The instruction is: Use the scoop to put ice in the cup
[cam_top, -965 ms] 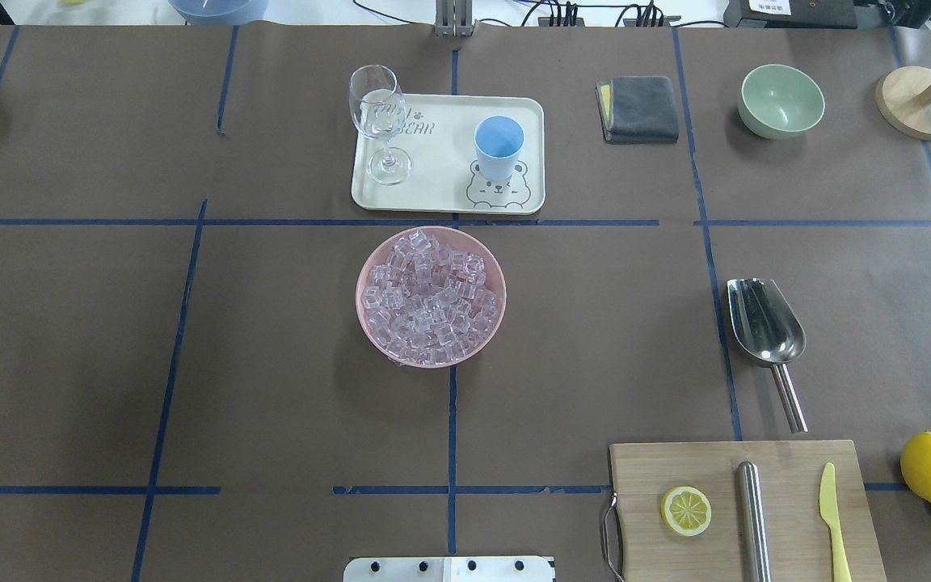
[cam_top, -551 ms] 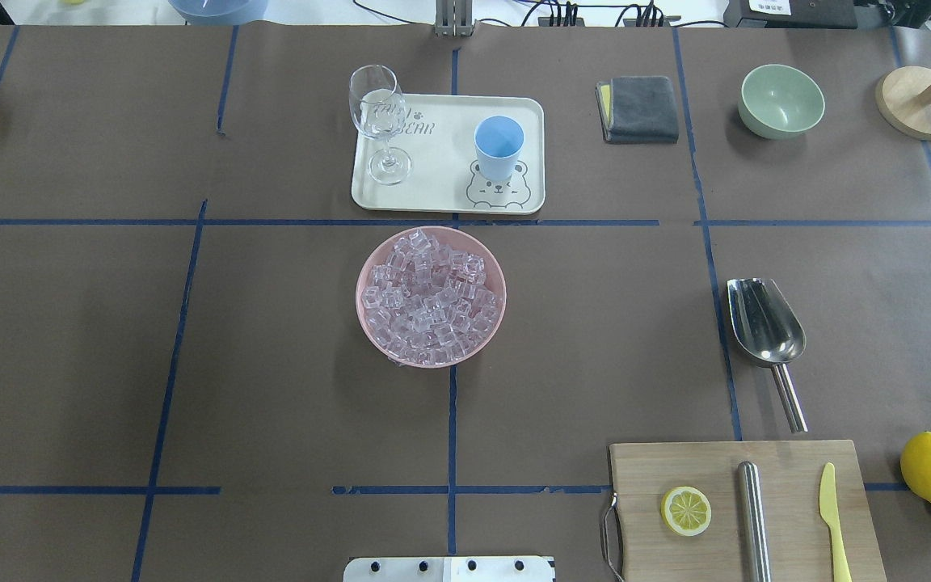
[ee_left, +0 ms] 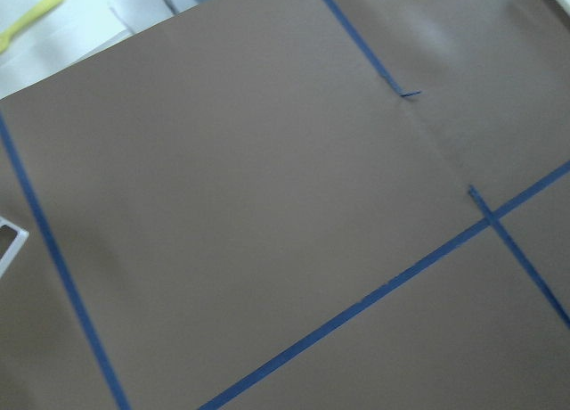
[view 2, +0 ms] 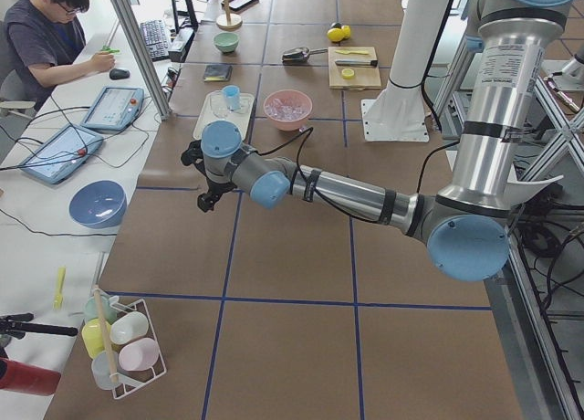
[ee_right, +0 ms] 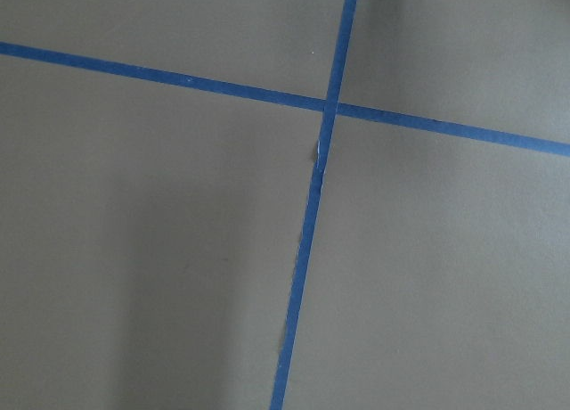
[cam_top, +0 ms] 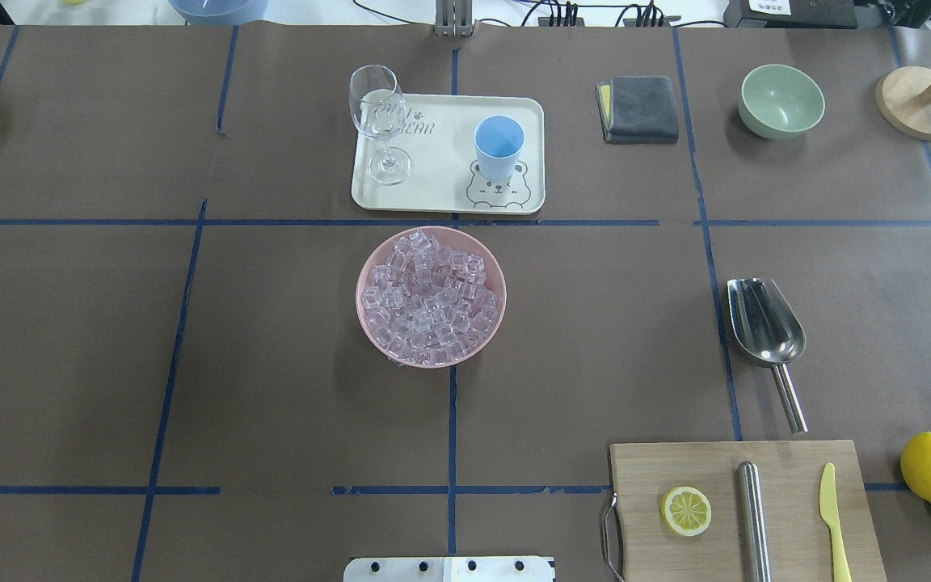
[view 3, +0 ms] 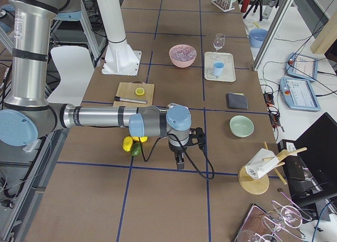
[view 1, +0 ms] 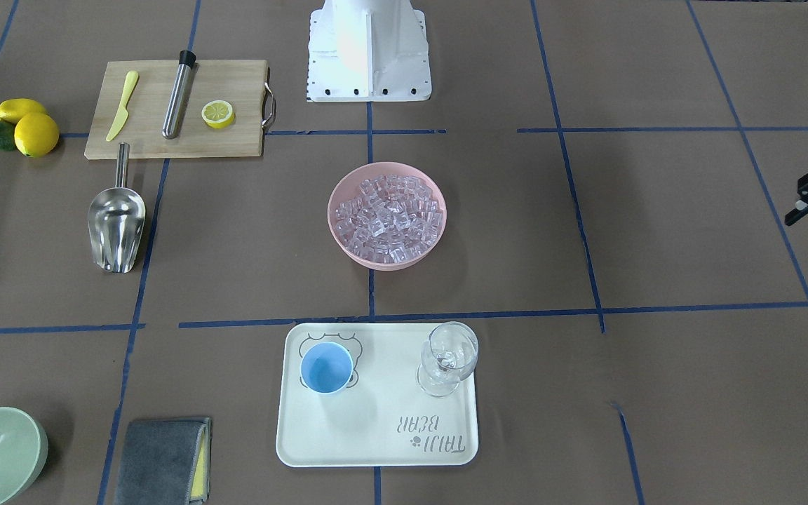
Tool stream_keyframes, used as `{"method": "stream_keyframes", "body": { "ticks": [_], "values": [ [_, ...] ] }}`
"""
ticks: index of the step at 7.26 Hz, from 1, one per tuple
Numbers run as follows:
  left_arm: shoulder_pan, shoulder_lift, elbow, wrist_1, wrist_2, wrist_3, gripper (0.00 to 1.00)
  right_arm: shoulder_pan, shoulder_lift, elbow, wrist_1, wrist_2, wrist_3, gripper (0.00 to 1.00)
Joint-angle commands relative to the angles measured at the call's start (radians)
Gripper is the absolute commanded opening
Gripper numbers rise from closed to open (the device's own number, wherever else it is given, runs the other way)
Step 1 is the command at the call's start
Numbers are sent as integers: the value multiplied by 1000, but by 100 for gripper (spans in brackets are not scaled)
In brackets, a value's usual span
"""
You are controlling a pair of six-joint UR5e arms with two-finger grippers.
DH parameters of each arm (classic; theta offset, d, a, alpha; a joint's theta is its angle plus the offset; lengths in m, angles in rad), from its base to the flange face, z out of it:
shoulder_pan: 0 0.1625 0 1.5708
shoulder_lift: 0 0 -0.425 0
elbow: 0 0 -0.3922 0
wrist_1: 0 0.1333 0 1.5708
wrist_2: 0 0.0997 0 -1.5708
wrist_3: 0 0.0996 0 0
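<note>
Far to the left of the pink bowl (cam_top: pixel 360 293), out past the desk's (cam_top: pixel 271 364) edge zone, the left tool (view 1: pixel 807 193) hangs above bare brown paper. Only part of its black linkage shows, so I cannot tell how wide it stands. It holds nothing that can be seen.

Beyond the bowl and slightly left, a stemmed glass (cam_top: pixel 377 113) stands on the cream tray (cam_top: pixel 441 190). The bowl itself sits at the desk's middle, heaped with the ice (cam_top: pixel 431 295). That likely puts it within reach of either arm.

Beyond the bowl and slightly right, the cup (cam_top: pixel 499 147) stands upright on the same tray with its mouth up and nothing in it. It is near the bowl, which should keep a loaded carry short.

Well to the right of the bowl, the scoop (cam_top: pixel 764 319) lies on the desk, trough up. Its thin handle points back toward the robot, which seems meant for a grasp from that side. It is untouched, so no step has begun.

Farther right again, the right tool (view 3: pixel 180 159) hovers over bare desk, and its spread cannot be told from the side view.
</note>
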Motion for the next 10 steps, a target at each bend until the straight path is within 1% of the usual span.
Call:
{"method": "stream_keyframes", "body": {
  "ticks": [1, 2, 3, 4, 5, 6, 8, 9, 10],
  "values": [
    [113, 11, 5, -312, 2, 17, 100, -4, 7, -1, 1, 3, 0, 100],
    [179, 5, 13, -405, 2, 29, 100, -4, 9, -1, 1, 4, 2, 100],
    [248, -1, 13, -426, 2, 30, 100, -4, 10, -1, 1, 6, 2, 100],
    [323, -33, 31, -479, 2, 22, 100, -4, 15, 4, 1, 11, 2, 100],
    [362, -71, 62, -504, 1, 19, 100, -11, 15, 7, 1, 24, 3, 100],
    [423, -94, 85, -510, 8, 28, 100, -48, 27, 13, 2, 26, 5, 100],
    [610, -148, 148, -680, 211, 25, 100, -109, 59, 15, 4, 24, 81, 100],
    [656, -185, 195, -699, 225, 20, 100, -122, 64, 16, 4, 24, 103, 100],
    [660, -241, 246, -701, 225, 20, 100, -132, 65, 30, 4, 24, 118, 100]
  ]
}}
